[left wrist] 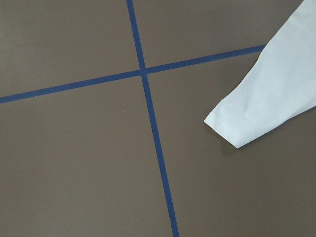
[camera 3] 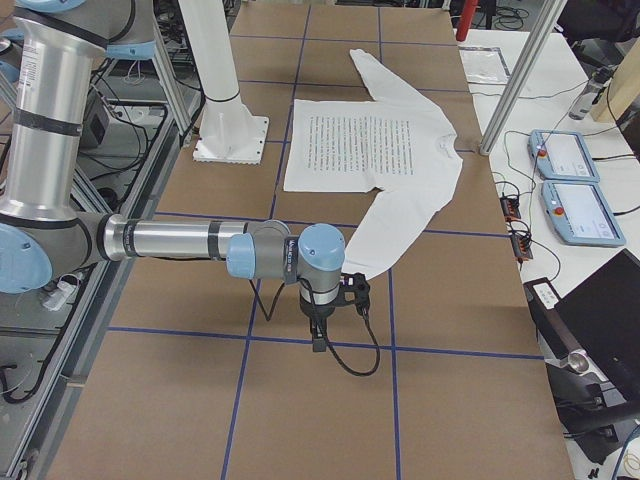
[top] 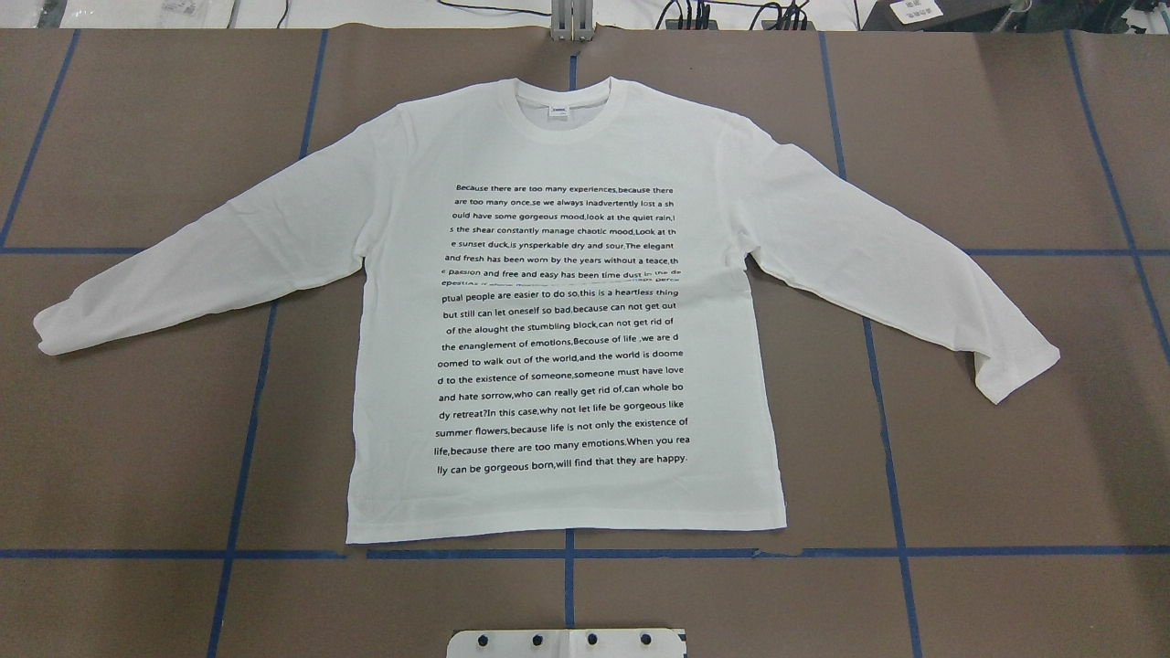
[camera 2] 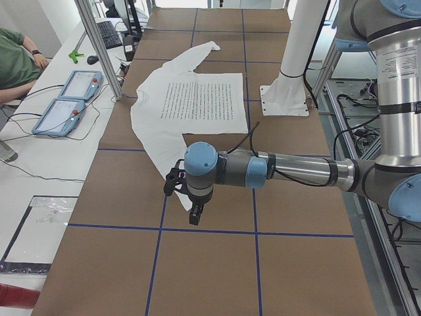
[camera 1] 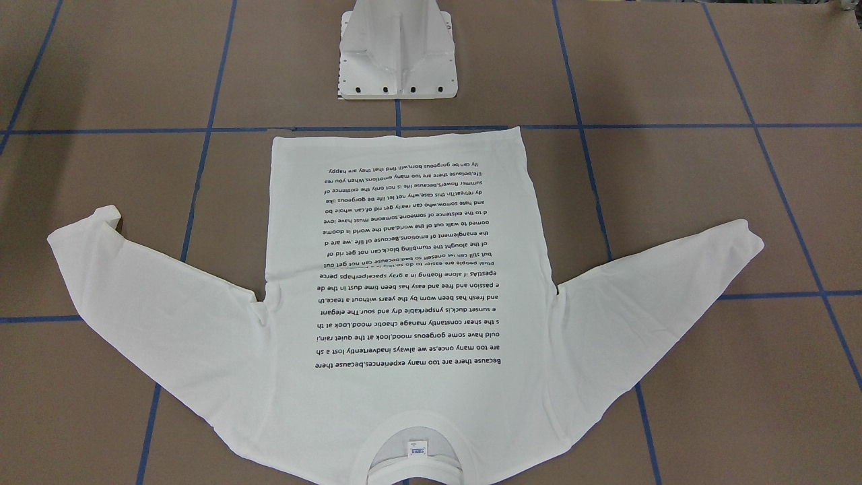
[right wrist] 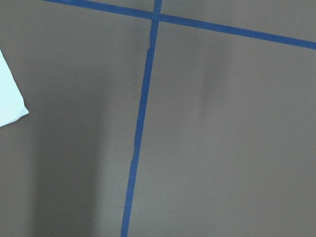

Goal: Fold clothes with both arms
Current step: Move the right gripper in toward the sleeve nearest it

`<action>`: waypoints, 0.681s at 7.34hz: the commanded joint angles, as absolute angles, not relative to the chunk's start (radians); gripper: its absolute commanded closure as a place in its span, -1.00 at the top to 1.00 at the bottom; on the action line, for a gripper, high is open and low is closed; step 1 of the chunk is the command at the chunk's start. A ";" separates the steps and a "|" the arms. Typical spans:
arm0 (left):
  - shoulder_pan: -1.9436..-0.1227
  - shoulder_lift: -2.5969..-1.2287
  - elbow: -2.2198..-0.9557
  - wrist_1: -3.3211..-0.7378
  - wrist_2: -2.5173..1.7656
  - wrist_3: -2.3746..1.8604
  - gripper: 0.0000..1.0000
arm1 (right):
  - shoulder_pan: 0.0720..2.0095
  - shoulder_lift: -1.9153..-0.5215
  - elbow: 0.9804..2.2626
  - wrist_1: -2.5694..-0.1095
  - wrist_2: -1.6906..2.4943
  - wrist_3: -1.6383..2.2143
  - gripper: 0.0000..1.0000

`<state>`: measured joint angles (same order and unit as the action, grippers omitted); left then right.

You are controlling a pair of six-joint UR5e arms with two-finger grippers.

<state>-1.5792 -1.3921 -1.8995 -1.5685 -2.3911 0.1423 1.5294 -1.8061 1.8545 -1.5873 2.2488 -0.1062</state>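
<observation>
Where the bench (top: 137, 439) has its middle, the white T-shirt (top: 567, 320) lies flat, collar toward the edge opposite the robot. The left arm (camera 2: 289, 170) and the right arm (camera 3: 180, 240) hang over the bench ends; whether their fingers (camera 2: 177, 186) are apart, I cannot tell.

A: Overhead view: T-shirt (top: 567, 311) flat on the table (top: 137, 457), collar (top: 565, 96) at twelve, hem (top: 567, 528) at six, pedestal base (top: 567, 642) just beyond the hem.
B: Sleeves?
A: Left cuff (top: 55, 334) out at nine, right cuff (top: 1015, 375) at three.
B: And the arms?
A: Left arm (camera 2: 289, 170) hangs over the table farther out past the left cuff; right arm (camera 3: 180, 240) likewise past the right cuff.
</observation>
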 commanded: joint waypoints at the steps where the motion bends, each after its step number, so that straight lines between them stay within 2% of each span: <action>1: -1.575 -1.407 -1.948 -1.569 -2.390 0.143 1.00 | 1.519 -1.775 1.916 -1.572 2.250 -0.098 1.00; 2: -1.575 -1.428 -1.979 -1.572 -2.391 0.138 1.00 | 1.517 -1.754 1.931 -1.524 2.253 -0.089 1.00; 3: -1.575 -1.507 -1.964 -1.586 -2.385 0.130 1.00 | 1.519 -1.687 1.915 -1.434 2.253 -0.089 1.00; 5: -1.603 -1.540 -1.971 -1.597 -2.327 0.123 1.00 | 1.517 -1.678 1.876 -1.399 2.328 0.027 1.00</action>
<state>-1.5898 -1.5156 -1.9668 -1.5909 -2.3532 0.1263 1.5177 -1.6854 1.8892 -1.4344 2.2821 -0.0365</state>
